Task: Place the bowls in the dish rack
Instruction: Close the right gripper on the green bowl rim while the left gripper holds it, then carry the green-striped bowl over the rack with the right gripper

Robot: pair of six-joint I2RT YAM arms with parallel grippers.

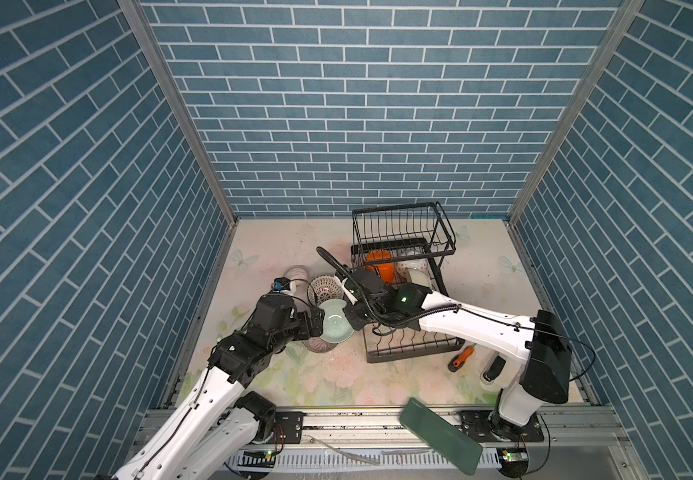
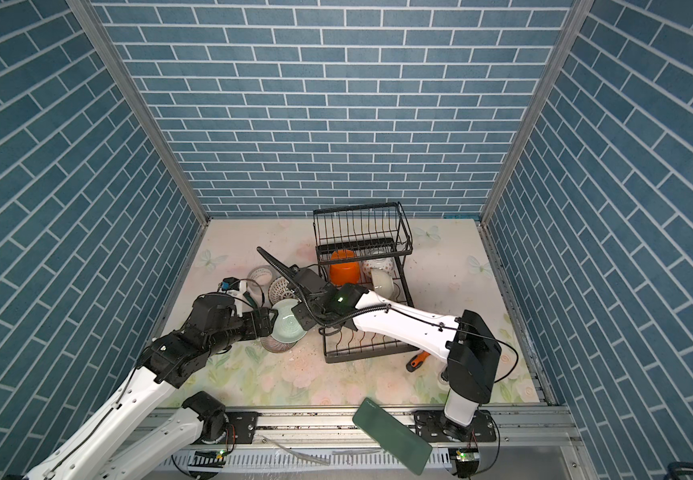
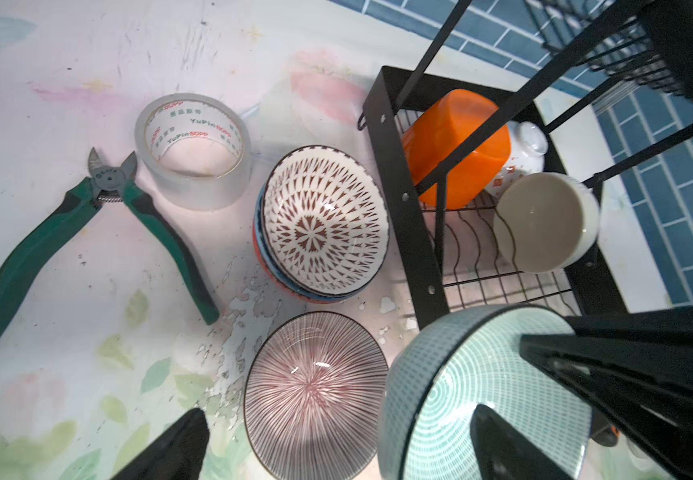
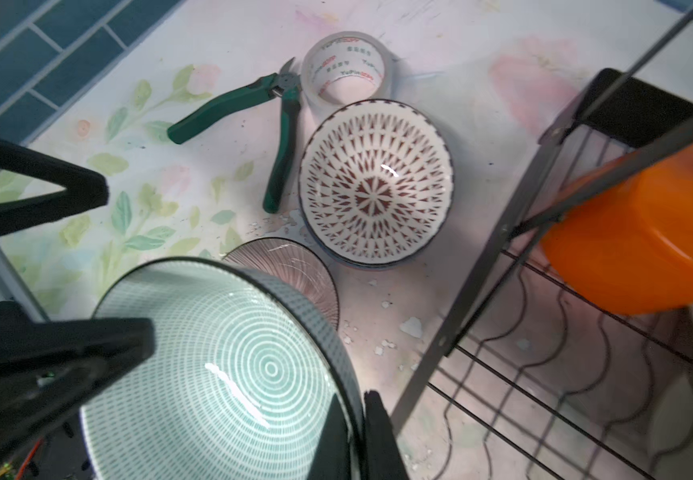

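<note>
Pale green bowl (image 4: 228, 374) hangs tilted over a striped bowl (image 3: 315, 395), its rim pinched at 3 o'clock by the right gripper (image 4: 355, 401); the left gripper (image 3: 338, 411) gapes wide at its 9 o'clock, with the dish rack (image 1: 413, 353) just beyond at 3 o'clock

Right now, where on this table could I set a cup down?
Bare table lies right of the dish rack toward the wall, behind the tape roll, and in front of the rack by the rail. Crowded: left of the rack, where bowls and pliers cluster.
</note>
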